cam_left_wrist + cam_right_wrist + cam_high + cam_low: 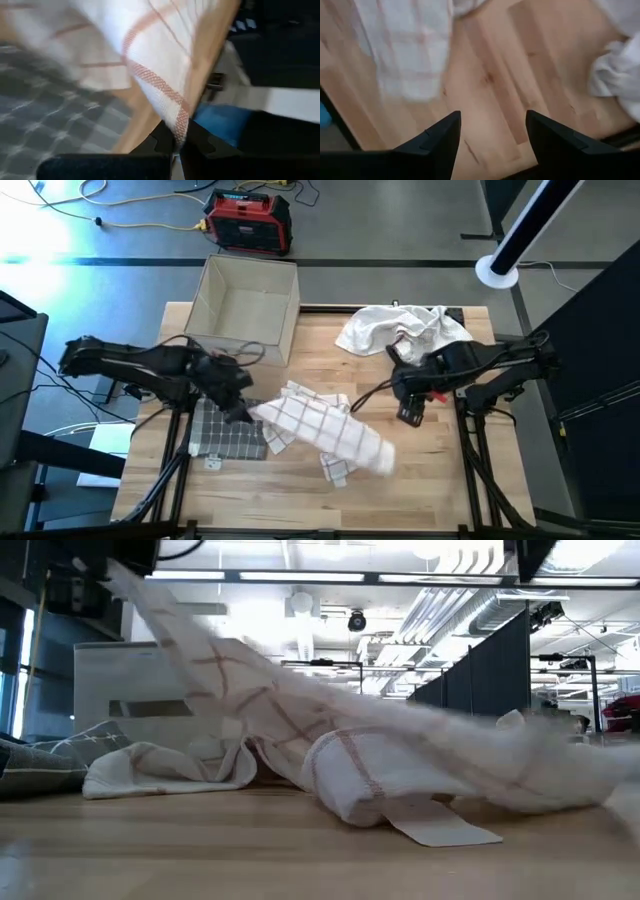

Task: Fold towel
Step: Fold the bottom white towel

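High view: wooden table (440,480), checked towel (325,430) rumpled mid-table, white cloth pile (400,330) behind, grey checked towel (228,430) left, cardboard box (245,305) at back edge, contents unclear. Left wrist view: left gripper (176,145) clenched on towel's edge. Right wrist view: right gripper (492,135) spread wide, unloaded, over bare wood.

Wooden bench (440,480) carries a white checked towel (330,430) across its middle, a grey checked cloth (228,432) at its left, a crumpled white cloth (400,330) at the back, and a cardboard box (245,305) at the back-left corner.
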`<move>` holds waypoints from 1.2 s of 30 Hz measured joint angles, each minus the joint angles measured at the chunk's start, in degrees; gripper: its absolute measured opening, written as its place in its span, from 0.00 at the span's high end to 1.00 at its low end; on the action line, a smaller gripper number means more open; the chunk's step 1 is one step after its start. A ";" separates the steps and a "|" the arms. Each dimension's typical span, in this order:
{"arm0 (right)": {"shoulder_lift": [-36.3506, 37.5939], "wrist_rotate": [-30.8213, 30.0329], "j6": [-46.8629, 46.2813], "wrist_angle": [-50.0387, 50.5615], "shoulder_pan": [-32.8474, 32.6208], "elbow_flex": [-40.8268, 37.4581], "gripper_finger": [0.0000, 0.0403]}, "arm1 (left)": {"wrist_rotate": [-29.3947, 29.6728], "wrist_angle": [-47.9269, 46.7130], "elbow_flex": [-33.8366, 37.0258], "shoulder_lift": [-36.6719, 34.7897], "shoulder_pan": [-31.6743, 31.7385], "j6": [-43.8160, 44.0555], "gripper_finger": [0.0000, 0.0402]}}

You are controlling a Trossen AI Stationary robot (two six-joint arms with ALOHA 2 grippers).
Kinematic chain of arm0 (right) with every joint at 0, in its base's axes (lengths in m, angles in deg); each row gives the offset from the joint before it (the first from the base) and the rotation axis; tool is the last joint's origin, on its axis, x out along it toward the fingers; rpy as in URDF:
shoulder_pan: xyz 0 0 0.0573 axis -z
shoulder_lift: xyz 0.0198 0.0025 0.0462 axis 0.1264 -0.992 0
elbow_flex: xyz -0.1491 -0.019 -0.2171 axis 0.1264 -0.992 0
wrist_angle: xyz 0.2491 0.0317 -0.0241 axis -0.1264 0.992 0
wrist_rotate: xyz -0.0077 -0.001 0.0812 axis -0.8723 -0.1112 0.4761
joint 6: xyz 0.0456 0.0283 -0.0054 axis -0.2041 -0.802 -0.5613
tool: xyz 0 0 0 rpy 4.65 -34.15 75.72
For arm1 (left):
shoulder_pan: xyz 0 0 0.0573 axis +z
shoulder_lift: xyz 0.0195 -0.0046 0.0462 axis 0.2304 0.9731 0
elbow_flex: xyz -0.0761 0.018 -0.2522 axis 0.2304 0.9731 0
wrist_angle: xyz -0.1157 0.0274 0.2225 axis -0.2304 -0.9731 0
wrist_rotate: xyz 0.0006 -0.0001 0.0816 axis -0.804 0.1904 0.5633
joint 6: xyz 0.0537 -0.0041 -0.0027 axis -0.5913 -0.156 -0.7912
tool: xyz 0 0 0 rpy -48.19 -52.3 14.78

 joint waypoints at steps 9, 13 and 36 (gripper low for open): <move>-0.17 8.89 8.56 -32.94 -6.30 -21.14 0.48 | 13.39 -1.86 -0.08 -0.99 0.02 1.31 0.99; -1.45 7.22 7.97 -46.21 -13.04 -23.20 0.48 | 17.74 -1.37 -0.08 2.38 0.15 -1.63 0.99; -33.05 -2.58 18.93 -58.50 -22.59 -7.73 0.48 | 4.66 1.29 -0.08 15.32 2.58 -15.36 0.99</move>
